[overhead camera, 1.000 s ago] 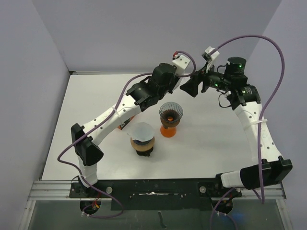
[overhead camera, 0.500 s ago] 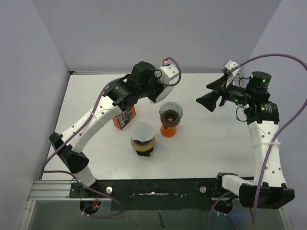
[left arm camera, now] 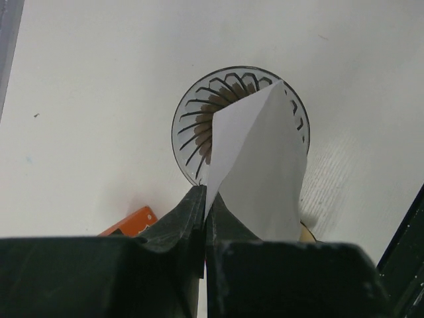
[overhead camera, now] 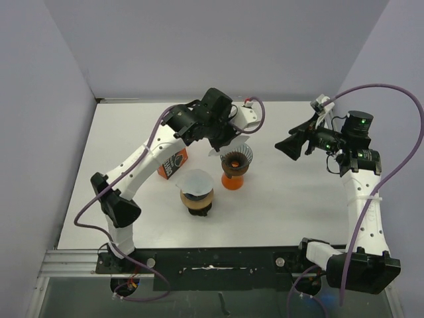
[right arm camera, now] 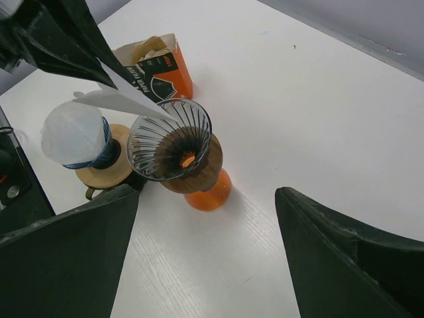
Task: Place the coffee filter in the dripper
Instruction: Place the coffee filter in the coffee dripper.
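A clear ribbed glass dripper (overhead camera: 236, 157) on a wood collar sits atop an orange base in mid-table; it also shows in the left wrist view (left arm camera: 199, 126) and the right wrist view (right arm camera: 169, 139). My left gripper (overhead camera: 222, 147) is shut on a white paper coffee filter (left arm camera: 258, 165), pinching its edge and holding it just above the dripper's left rim; the filter shows in the right wrist view (right arm camera: 126, 99) too. My right gripper (overhead camera: 286, 147) is open and empty, to the right of the dripper and apart from it.
A second dripper with a white filter (overhead camera: 197, 183) on a wooden stand sits near the front of the first. An orange and black filter box (overhead camera: 172, 163) lies to the left. Grey walls enclose the table on three sides.
My left gripper has moved down and toward the front with the filter, now over the dripper's rim. My right gripper has drawn back to the right and lowered slightly.
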`<state>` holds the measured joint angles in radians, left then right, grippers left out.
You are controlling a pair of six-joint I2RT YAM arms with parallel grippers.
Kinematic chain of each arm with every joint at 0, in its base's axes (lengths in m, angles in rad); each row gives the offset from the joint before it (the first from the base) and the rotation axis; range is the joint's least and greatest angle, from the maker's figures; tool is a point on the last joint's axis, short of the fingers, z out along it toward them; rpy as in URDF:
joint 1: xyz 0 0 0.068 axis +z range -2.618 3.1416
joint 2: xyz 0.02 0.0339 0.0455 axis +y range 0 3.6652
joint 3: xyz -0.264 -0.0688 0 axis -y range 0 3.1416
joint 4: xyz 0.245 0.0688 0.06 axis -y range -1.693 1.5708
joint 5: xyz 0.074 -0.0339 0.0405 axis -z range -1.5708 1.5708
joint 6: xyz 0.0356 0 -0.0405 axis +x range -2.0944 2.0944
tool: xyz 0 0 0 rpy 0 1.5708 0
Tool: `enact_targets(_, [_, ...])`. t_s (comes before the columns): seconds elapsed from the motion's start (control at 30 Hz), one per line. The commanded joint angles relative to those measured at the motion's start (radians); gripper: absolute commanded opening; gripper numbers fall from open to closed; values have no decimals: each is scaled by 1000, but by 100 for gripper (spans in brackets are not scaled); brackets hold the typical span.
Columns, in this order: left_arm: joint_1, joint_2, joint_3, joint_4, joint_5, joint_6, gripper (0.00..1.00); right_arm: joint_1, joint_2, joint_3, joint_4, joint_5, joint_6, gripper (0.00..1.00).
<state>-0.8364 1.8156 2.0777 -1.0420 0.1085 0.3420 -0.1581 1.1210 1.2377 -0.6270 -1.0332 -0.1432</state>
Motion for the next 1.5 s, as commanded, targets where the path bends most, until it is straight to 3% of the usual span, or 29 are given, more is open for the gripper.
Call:
enact_targets(0.0, [-11, 120, 216, -172, 44, 50, 0, -16, -35, -9, 91, -20, 51, 86])
enact_targets(0.2, [-19, 267, 395, -287, 21, 55, 0, -24, -34, -15, 44, 25, 36, 86])
enact_targets(0.4, [-20, 300, 407, -274, 18, 43, 0, -35, -60, -57, 38, 74, 33, 86])
enact_targets(0.63, [-11, 299, 378, -241, 33, 10, 23, -35, -56, -85, 72, 78, 62, 83])
enact_targets(0.87, [32, 257, 347, -202, 84, -33, 38, -16, -17, -76, 105, 76, 101, 82])
enact_targets(1.47, [109, 147, 182, -122, 192, -108, 51, 225, 159, 54, 67, 224, 95, 81])
